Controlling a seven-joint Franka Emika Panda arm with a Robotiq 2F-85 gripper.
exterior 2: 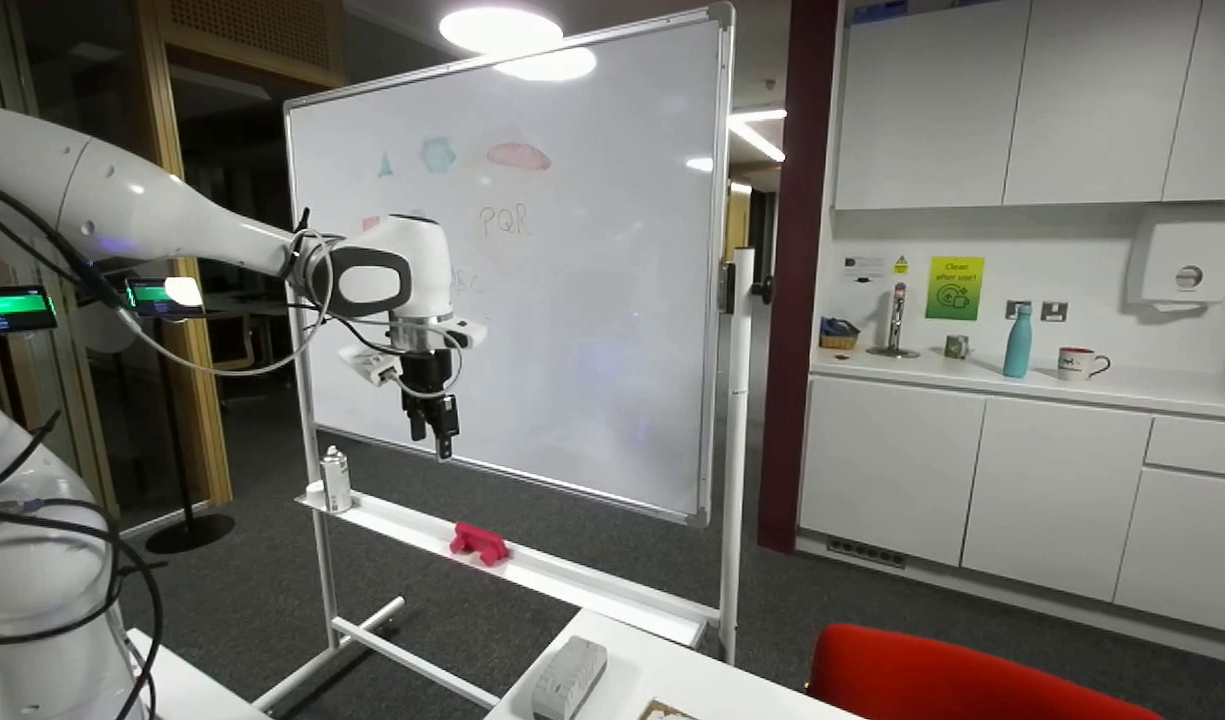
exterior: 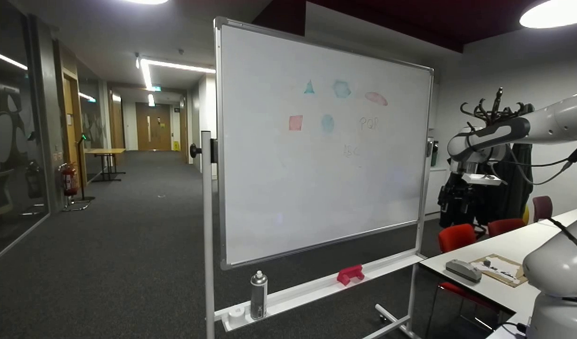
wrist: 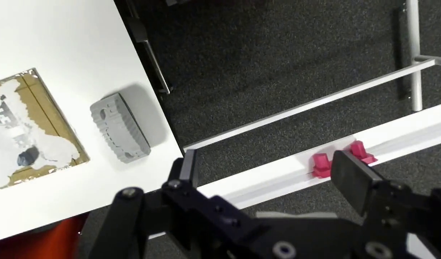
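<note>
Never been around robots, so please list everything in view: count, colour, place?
whiteboard: 1, white, above tray
drawn shapes: 5, blue and red, whiteboard
lettering: 2 groups, faint grey, whiteboard
tray: 1, white, below whiteboard
spray can: 1, silver, tray end
pinkish piece: 1, pinkish-red, tray
grey block: 1, grey, white table
panel: 1, brown and white, white table
chairs: at least 3, reddish, near white table
turquoise bottle: 1, turquoise, counter
cups: 2, white and greenish, counter
extinguisher: 1, red, corridor
robot arm: 1, white, beside whiteboard
gripper: 1, black, arm's end, open

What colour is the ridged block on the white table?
Grey; the ridged block shows best in the wrist view.
</note>
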